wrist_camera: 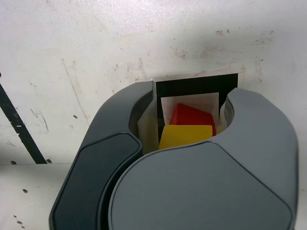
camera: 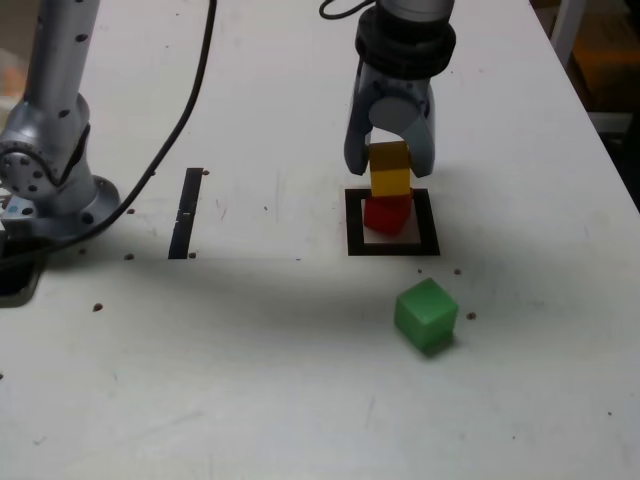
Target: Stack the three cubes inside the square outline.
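The yellow cube point(camera: 390, 170) sits between the fingers of my gripper point(camera: 390, 175), which is shut on it. It hangs directly over the red cube point(camera: 387, 214), touching it or just above; I cannot tell which. The red cube rests inside the square outline point(camera: 392, 247), turned a little against the frame. The green cube point(camera: 426, 314) lies alone on the table, nearer the camera and slightly to the exterior view's right of the outline. In the wrist view the yellow cube point(wrist_camera: 186, 136) partly covers the red cube point(wrist_camera: 193, 116), with the square outline point(wrist_camera: 196, 86) beyond them.
A thin black strip point(camera: 186, 212) lies on the white table at the exterior view's left of the outline. The arm's base point(camera: 50, 165) stands at the far left, and a black cable point(camera: 190, 95) trails from it. The table's right edge point(camera: 600, 140) runs close by.
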Robot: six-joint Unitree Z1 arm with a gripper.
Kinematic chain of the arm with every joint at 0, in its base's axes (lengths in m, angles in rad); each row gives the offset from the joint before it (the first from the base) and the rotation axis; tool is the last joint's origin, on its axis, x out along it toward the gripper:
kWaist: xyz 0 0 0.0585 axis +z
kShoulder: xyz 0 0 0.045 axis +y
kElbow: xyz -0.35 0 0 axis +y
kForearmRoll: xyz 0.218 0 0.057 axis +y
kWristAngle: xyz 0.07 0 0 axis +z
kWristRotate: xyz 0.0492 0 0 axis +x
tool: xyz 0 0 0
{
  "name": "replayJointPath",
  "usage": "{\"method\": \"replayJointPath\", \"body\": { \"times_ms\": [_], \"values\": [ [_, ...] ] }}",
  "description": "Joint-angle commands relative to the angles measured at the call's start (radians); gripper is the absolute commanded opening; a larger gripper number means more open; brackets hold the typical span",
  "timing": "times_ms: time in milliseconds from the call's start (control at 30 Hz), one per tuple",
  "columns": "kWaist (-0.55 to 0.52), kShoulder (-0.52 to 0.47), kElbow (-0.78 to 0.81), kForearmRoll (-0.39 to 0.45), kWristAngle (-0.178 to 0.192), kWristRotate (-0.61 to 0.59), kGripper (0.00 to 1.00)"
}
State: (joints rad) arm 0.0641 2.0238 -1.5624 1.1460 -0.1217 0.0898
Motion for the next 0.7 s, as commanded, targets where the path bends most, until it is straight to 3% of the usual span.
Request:
{"method": "replayJointPath", "body": {
  "times_ms": [0,667],
  "values": [
    [0.003,0.005,0.004,-0.001,-0.004,0.001,0.39],
    [0.003,0.005,0.014,-0.043,0.006,0.005,0.45]
  ]
}}
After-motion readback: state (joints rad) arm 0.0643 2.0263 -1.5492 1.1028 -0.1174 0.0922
